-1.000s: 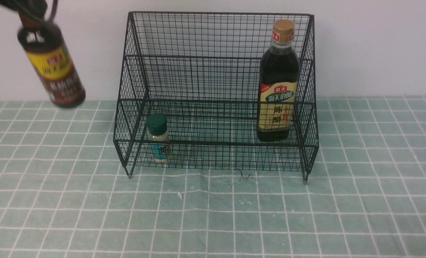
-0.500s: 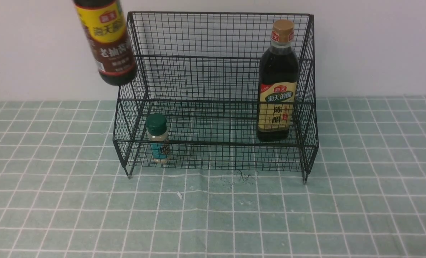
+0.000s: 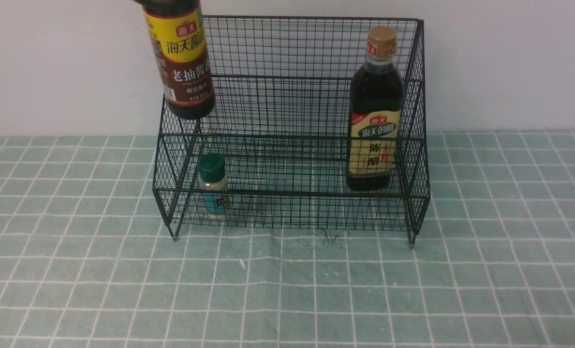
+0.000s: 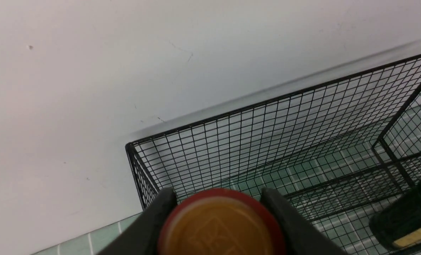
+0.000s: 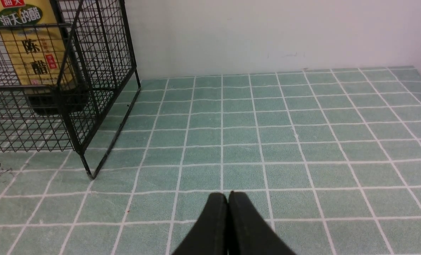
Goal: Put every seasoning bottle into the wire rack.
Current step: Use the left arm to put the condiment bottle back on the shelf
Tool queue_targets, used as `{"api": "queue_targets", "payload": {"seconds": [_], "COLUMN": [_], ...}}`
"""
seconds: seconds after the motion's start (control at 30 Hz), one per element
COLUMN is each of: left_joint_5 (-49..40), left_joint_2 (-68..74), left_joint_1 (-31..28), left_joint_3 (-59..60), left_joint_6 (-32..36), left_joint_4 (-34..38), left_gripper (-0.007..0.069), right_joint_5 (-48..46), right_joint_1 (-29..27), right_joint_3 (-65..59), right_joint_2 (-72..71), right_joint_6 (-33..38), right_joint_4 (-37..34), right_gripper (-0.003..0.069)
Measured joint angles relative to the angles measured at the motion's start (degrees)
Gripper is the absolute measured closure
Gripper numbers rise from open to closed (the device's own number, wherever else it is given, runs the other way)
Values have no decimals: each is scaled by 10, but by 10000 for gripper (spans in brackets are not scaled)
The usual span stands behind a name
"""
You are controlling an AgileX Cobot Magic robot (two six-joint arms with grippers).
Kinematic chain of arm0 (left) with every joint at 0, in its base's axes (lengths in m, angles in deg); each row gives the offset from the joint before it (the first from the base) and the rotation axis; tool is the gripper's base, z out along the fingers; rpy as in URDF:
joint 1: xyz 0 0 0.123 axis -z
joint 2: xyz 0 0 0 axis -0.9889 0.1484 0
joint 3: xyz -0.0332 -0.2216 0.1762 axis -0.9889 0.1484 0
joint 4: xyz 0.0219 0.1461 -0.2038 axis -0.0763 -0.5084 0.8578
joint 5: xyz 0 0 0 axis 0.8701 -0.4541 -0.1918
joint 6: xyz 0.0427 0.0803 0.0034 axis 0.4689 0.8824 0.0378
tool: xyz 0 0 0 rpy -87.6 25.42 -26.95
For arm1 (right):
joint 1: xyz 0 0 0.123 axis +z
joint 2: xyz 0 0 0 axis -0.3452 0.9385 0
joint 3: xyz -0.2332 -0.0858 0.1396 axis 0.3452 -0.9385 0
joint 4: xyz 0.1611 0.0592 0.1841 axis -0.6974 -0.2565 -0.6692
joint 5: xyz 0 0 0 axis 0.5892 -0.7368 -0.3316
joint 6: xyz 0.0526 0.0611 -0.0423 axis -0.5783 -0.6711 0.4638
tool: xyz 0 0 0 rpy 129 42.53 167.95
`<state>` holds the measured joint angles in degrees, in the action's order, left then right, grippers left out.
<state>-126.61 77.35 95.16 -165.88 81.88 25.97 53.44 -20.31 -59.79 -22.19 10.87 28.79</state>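
Left gripper [image 4: 220, 226] pinches soy bottle [image 3: 183, 63] above rack [image 3: 292, 140] left wall; may snag; right gripper [image 5: 228, 219] pressed together.

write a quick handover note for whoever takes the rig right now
Left claw: shut on the red-necked bottle at its cap, hanging it over the wire rack at its left end, not yet set down.
Right claw: shut, empty, low over the tablecloth to the right of the rack.
Done: tan-capped bottle upright at the rack's right; green-capped shaker on the lower front tier, left.
Left: lower the red-necked bottle into the rack and release.
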Motion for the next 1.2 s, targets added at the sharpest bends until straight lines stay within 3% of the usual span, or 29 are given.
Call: {"api": "queue_targets", "payload": {"seconds": [0.5, 1.0, 1.2], "left_joint_5": [22, -38, -36], "left_joint_2": [77, 126, 117], "left_joint_1": [0, 0, 0], "left_joint_3": [0, 0, -5], "left_joint_6": [1, 1, 1], "left_joint_4": [31, 34, 37], "left_gripper": [358, 358, 270], "right_joint_5": [0, 0, 0], "right_joint_1": [0, 0, 0], "right_joint_3": [0, 0, 0], "right_joint_2": [0, 0, 0], "right_joint_6": [0, 0, 0], "right_joint_4": [0, 0, 0], "right_gripper": [673, 673, 673]}}
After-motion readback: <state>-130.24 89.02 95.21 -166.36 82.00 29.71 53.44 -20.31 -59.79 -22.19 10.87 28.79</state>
